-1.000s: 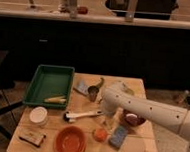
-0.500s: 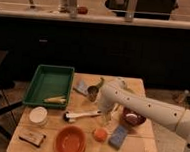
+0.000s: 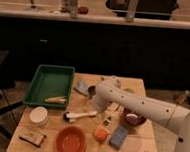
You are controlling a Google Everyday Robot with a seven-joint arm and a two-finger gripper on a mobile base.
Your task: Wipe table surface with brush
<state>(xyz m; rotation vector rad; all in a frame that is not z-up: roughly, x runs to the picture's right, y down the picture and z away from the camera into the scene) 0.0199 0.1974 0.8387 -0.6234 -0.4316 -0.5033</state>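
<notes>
The brush (image 3: 81, 115) lies flat on the light tan table surface (image 3: 137, 149), near its middle. Its white handle points right and its black bristle head (image 3: 66, 116) points left. My gripper (image 3: 106, 115) hangs from the white arm, which reaches in from the right. It is low over the table, just right of the handle's end. I cannot tell whether it touches the handle.
A green tray (image 3: 45, 81) with a yellow item (image 3: 55, 99) stands at the left. Around the brush are a white cup (image 3: 39, 116), an orange bowl (image 3: 71, 141), a small orange object (image 3: 100, 134), a blue sponge (image 3: 118, 137), a dark red bowl (image 3: 133, 118) and a metal cup (image 3: 91, 91).
The arm has shifted slightly left, bringing the gripper closer to the end of the brush handle. The brush has not moved.
</notes>
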